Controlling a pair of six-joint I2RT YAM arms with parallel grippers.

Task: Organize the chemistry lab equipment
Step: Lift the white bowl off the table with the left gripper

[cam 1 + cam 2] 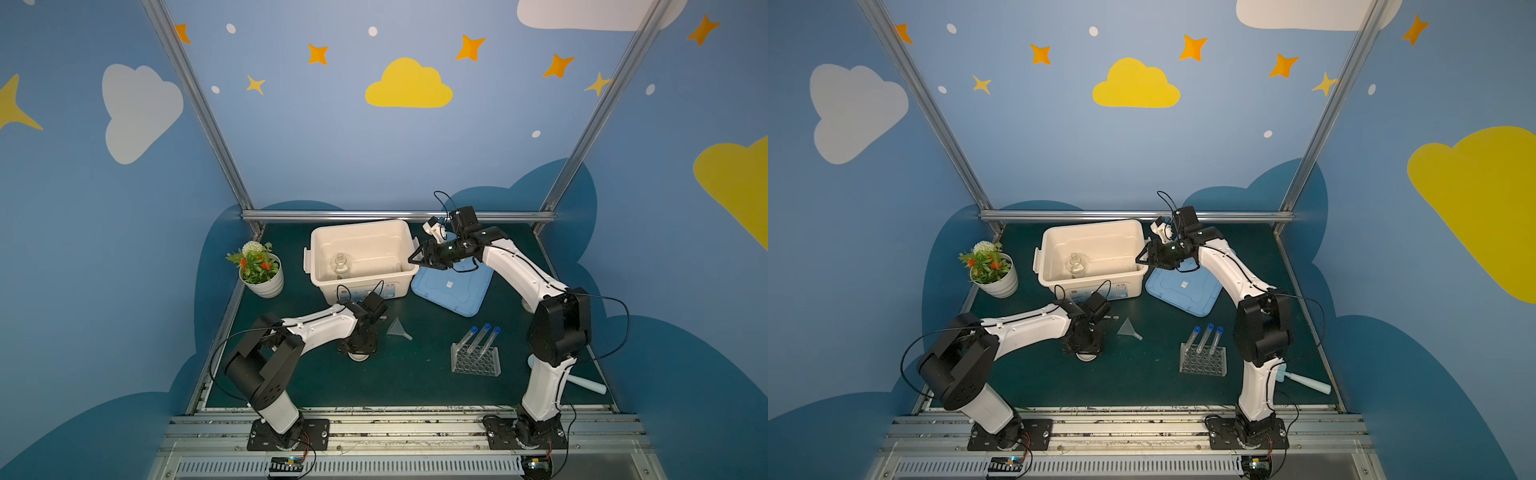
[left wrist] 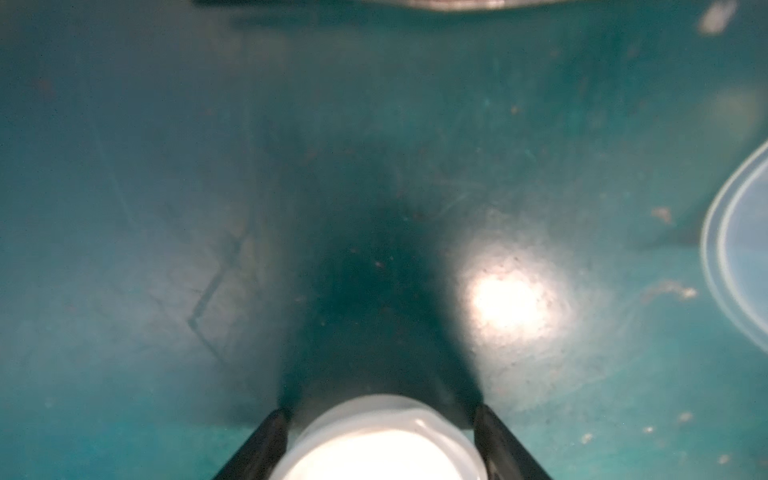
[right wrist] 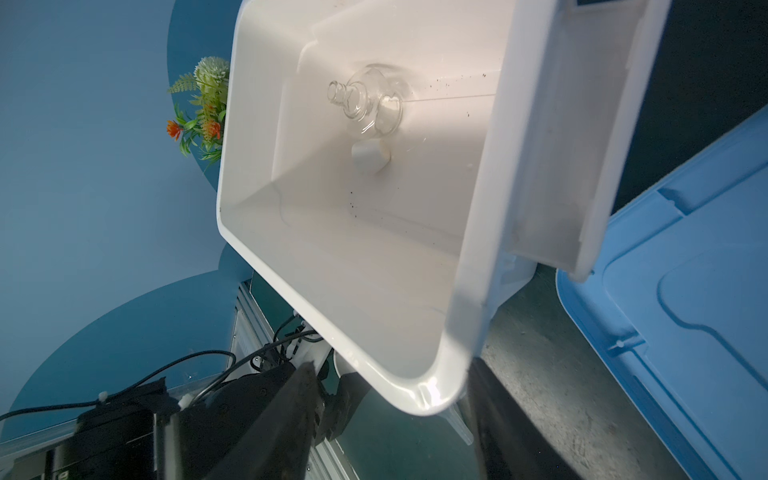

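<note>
1. Left wrist view: the white bowl point(image 2: 382, 444) sits on the dark green table point(image 2: 166, 208), directly between the fingers point(image 2: 266, 444) of the left gripper point(image 2: 381, 411). The fingers stand apart on either side of its rim, and I cannot tell whether they press it.
2. In both top views the bowl shows only as a pale edge under the left gripper, toward the front left of the table and well apart from the white bin point(image 1: 320, 249).
3. A clear funnel point(image 1: 398, 328) lies on its side just right of the left gripper, not touching it. Its blurred rim also shows at the edge of the left wrist view.
4. Further right, three clear blue-capped test tubes point(image 1: 484, 338) lean in the clear holed rack point(image 1: 476, 361), near the right arm.
5. At the back, the round glass flask point(image 3: 370, 99) stands inside the bin toward its left end. In the right wrist view a small white piece point(image 3: 368, 158) lies just beside it.
6. The right gripper point(image 1: 415, 254) hangs at the bin's right end with its fingers point(image 3: 291, 415) partly open. The bin's corner shows between them, with no contact visible.
7. A blue lid point(image 1: 453, 286) lies flat just right of the bin, below the right gripper.
8. A white potted plant point(image 1: 259, 268) stands left of the bin.
9. A pale blue scoop point(image 1: 1304, 380) lies at the front right, partly hidden by the right arm.
</note>
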